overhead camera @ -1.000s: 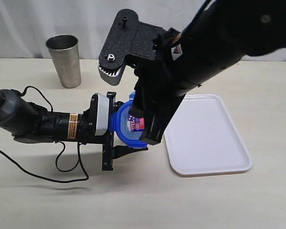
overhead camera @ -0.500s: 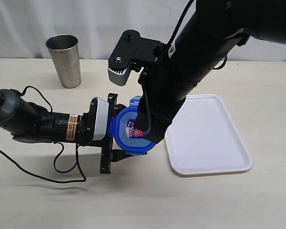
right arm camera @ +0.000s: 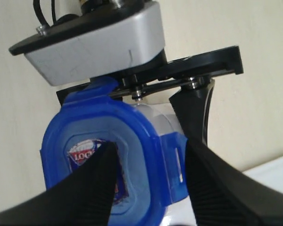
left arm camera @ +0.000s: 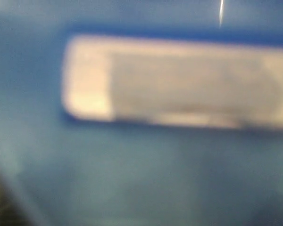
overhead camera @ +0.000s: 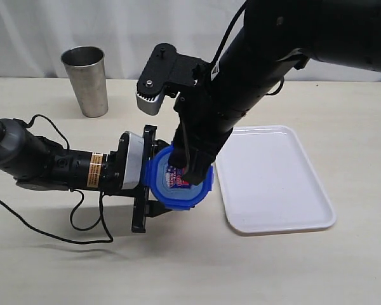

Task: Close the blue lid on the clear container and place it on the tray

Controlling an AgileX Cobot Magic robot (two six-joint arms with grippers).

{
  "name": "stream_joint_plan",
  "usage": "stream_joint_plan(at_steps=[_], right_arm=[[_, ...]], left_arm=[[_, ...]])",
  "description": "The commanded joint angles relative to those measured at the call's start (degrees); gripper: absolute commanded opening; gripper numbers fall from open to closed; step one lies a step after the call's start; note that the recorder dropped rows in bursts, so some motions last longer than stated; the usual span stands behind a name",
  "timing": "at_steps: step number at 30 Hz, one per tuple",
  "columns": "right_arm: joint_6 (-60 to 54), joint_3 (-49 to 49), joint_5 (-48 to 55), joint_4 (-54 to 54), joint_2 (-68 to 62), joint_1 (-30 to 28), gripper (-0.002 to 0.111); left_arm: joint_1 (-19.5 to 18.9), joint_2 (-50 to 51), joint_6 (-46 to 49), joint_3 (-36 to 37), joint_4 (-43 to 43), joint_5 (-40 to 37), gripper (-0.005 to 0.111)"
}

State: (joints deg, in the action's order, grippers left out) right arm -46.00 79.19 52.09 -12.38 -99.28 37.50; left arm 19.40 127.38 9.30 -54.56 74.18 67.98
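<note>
The blue lid (overhead camera: 168,190) with its red-and-white sticker sits on top of the clear container (right arm camera: 154,116), which is mostly hidden under it. My left gripper (overhead camera: 165,171) reaches in low from the left and is shut on the clear container just below the lid. One black finger (right arm camera: 194,113) lies along the container's side. My right gripper (overhead camera: 190,175) comes down from above and is open. One fingertip rests over the sticker and the other stands outside a flipped-out lid tab (right arm camera: 173,162). The left wrist view is filled by the blurred blue lid (left arm camera: 141,169).
The white tray (overhead camera: 273,184) lies flat just right of the container, with nothing on it. A grey steel cup (overhead camera: 86,79) stands upright at the back left. The left arm's black cable (overhead camera: 82,222) loops on the table.
My right gripper has come down and shifted left, its fingertips now straddling the lid's edge. The lid sits lower and flatter. The left gripper has barely moved.
</note>
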Motion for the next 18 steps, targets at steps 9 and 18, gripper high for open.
stream_joint_plan(at_steps=[9,18], right_arm=[[0.58,-0.92,11.05,-0.84,-3.76,-0.11,0.031],[1.89,-0.92,10.60,-0.21,-6.32,-0.11,0.026]], left_arm=[[0.33,0.05,-1.94,0.08,0.23,-0.84,0.000],[0.33,0.05,-4.88,0.08,0.11,1.81,0.000]])
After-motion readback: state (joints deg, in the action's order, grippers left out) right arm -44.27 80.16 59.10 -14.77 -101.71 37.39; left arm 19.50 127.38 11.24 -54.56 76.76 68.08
